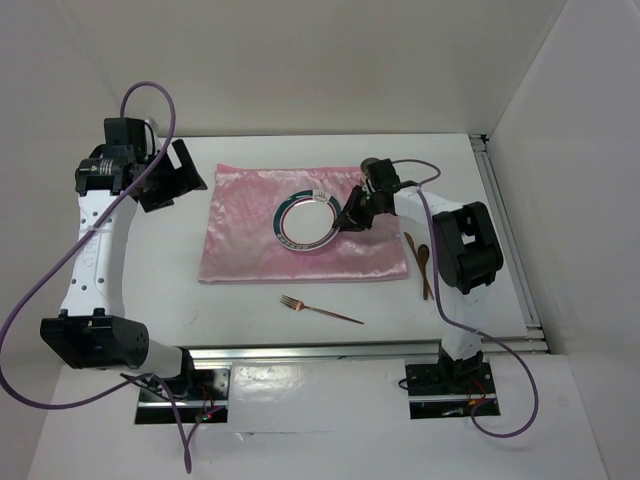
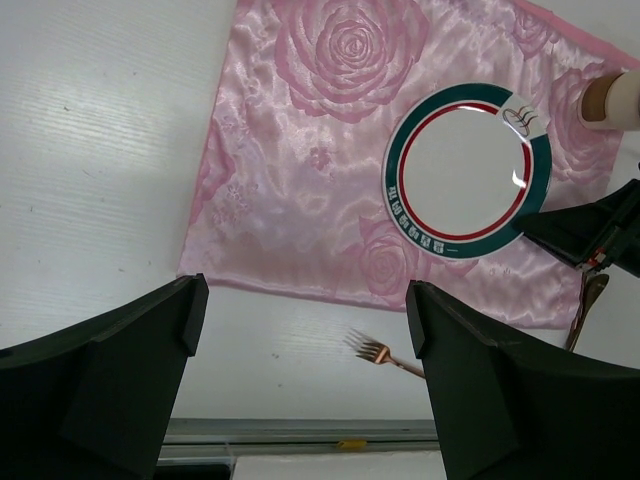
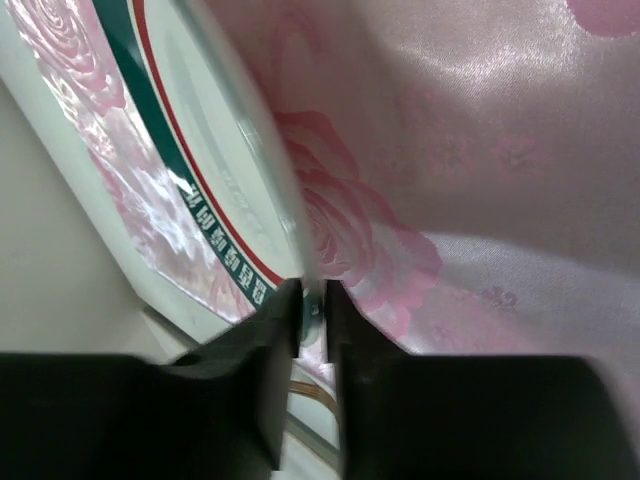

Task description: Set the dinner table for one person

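A white plate with a green and red rim sits on the pink rose-pattern cloth in the middle of the white dinner table. My right gripper is shut on the plate's right rim. In the right wrist view its jaws pinch the thin edge of the plate above the cloth. My left gripper is open and empty, held high over the table to the left of the cloth. Its wrist view shows the plate beyond the right finger.
A copper fork lies on the bare table in front of the cloth and shows in the left wrist view. A wooden spoon lies just right of the cloth, by the right arm. Aluminium rails run along the near and right edges.
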Tool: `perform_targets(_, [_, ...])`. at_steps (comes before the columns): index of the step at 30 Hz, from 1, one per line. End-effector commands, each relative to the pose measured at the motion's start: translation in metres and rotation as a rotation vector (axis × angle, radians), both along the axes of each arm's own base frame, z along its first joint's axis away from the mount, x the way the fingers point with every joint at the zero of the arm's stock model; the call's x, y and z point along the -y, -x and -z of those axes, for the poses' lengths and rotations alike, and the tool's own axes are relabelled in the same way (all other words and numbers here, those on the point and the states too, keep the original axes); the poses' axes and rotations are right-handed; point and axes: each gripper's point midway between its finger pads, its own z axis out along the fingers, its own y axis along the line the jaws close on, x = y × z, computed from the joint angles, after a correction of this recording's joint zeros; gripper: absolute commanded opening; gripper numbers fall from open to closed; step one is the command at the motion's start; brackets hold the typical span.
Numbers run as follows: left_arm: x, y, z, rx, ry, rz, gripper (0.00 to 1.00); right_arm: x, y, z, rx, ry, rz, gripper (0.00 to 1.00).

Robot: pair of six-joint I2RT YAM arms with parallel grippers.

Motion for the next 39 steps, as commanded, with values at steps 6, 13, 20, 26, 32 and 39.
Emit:
perform_targets(6, [0.002, -0.004, 0.000, 0.019, 0.009, 0.024, 1.00, 0.010, -0.011, -0.016, 0.078, 0.085, 0.005, 0.77])
perform_targets(13, [0.013, 0.000, 0.011, -0.010, 0.018, 0.058, 1.00, 0.080, 0.002, -0.053, 0.185, 0.345, 0.118, 0.76])
perform_targets(20, [0.023, -0.007, 0.019, -0.016, 0.019, 0.088, 1.00, 0.198, 0.050, -0.050, 0.122, 0.592, 0.291, 0.61])
perform_targets(26, [0.029, -0.010, 0.022, -0.027, 0.027, 0.106, 1.00, 0.245, 0.085, -0.013, -0.018, 0.655, 0.310, 0.54])
perform_targets(32, [0.032, -0.013, 0.022, -0.028, 0.027, 0.115, 1.00, 0.239, 0.101, 0.023, -0.109, 0.619, 0.271, 0.47])
perform_targets(39, [0.032, -0.014, 0.025, -0.037, 0.028, 0.115, 1.00, 0.235, 0.111, 0.047, -0.161, 0.602, 0.256, 0.39])
